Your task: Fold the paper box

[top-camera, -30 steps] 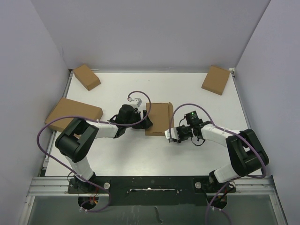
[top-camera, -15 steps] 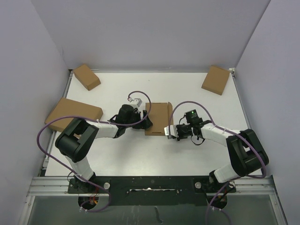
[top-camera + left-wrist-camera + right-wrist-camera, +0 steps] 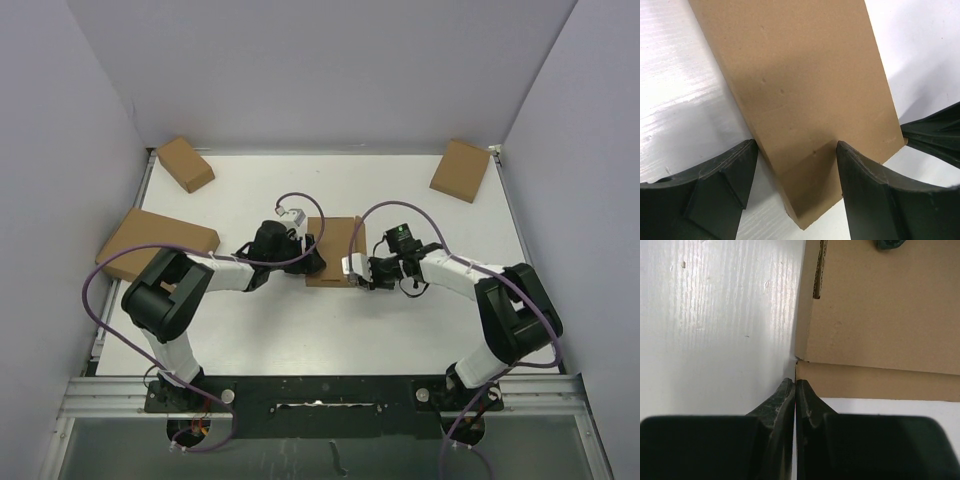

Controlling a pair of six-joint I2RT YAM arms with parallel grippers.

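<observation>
The paper box is a flat brown cardboard mailer lying with its right flap still open at the middle of the table. My left gripper is at its left side. In the left wrist view the gripper is open, its fingers straddling the near corner of the box without pinching it. My right gripper is at the box's right near corner. In the right wrist view the gripper is shut with nothing visible between its jaws, and its tips touch the corner of the box.
Three other brown cardboard boxes lie at the table's edges: one at the back left, a larger one at the left, and one at the back right. White walls enclose the table on three sides.
My right gripper has turned slightly at the box's right near corner. The box has shifted slightly left. The left gripper has stayed at the box.
</observation>
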